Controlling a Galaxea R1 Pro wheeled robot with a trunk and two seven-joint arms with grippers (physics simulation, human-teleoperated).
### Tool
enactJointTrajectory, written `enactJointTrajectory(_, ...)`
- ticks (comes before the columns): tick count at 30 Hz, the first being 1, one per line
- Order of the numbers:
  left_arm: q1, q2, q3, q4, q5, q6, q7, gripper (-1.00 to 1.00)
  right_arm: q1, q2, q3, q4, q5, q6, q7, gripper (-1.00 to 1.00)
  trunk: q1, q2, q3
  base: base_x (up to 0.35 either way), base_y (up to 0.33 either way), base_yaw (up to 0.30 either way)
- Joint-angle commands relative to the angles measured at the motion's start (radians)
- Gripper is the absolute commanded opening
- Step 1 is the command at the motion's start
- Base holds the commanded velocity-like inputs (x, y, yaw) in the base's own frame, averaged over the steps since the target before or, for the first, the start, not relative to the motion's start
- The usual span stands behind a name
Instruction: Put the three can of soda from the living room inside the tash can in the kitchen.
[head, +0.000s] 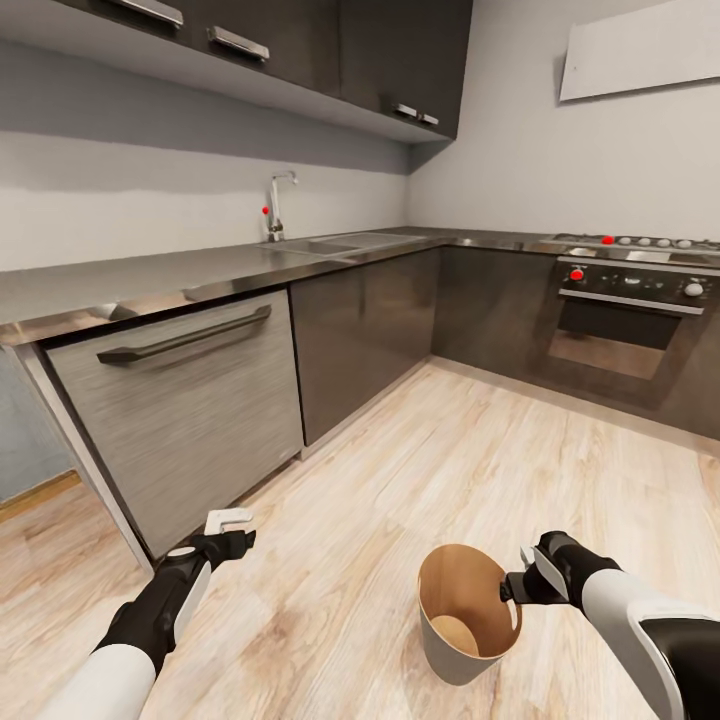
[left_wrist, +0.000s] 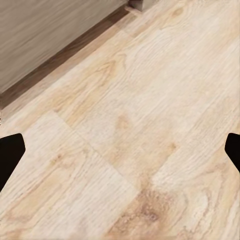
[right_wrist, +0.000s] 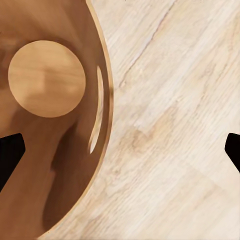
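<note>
The tash can (head: 438, 648), pale grey outside and brown inside, stands on the kitchen's wood floor low in the head view. Its round bottom (right_wrist: 46, 78) is bare, and no can of soda is in view. My right gripper (head: 520, 578) hangs at the bin's right rim, partly over the opening. In the right wrist view the right gripper (right_wrist: 120, 152) is open with nothing between its fingers; the bin's rim (right_wrist: 109, 100) lies under one side. My left gripper (head: 235, 530) hovers over bare floor left of the bin, and the left wrist view shows this gripper (left_wrist: 120, 152) open and empty.
A steel-fronted dishwasher (head: 180, 400) with a dark handle stands close at the left under the steel worktop (head: 150, 270). Sink (head: 340, 242) and tap (head: 278, 205) lie further back. Dark cabinets (head: 365, 325) fill the corner, and a black oven (head: 625, 330) is at the right. Light wood floor (head: 480, 470) spreads ahead.
</note>
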Motion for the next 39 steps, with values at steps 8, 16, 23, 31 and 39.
enactJointTrajectory(8, 0.000, 0.000, 0.000, 0.000, 0.000, -0.007, 0.002, 1.00, 0.007, 0.000, 0.003, -0.004, 0.000, 0.000, 0.000, 1.00, 0.000, 0.000, 0.000, 0.069, 0.027, 0.000)
enactJointTrajectory(16, 0.000, 0.000, 0.000, 0.000, 0.000, -0.008, 0.002, 1.00, 0.008, 0.002, 0.004, -0.006, 0.000, 0.000, 0.000, 1.00, 0.000, 0.000, 0.000, 0.011, 0.005, 0.000)
enactJointTrajectory(23, 0.000, 0.000, 0.000, 0.001, -0.002, -0.008, 0.002, 1.00, 0.013, 0.004, 0.004, -0.005, 0.000, 0.000, 0.000, 1.00, 0.003, -0.002, -0.027, 0.001, 0.000, 0.000)
enactJointTrajectory(31, 0.000, 0.000, 0.000, 0.001, -0.002, -0.010, 0.002, 1.00, 0.018, 0.005, 0.004, -0.005, 0.000, 0.000, 0.000, 1.00, 0.007, -0.004, -0.058, 0.000, 0.000, 0.000)
enactJointTrajectory(39, 0.000, 0.000, -0.001, 0.001, -0.001, -0.011, 0.002, 1.00, 0.021, 0.005, 0.005, -0.003, 0.000, -0.009, 0.000, 1.00, 0.008, -0.004, -0.066, 0.000, 0.000, 0.000)
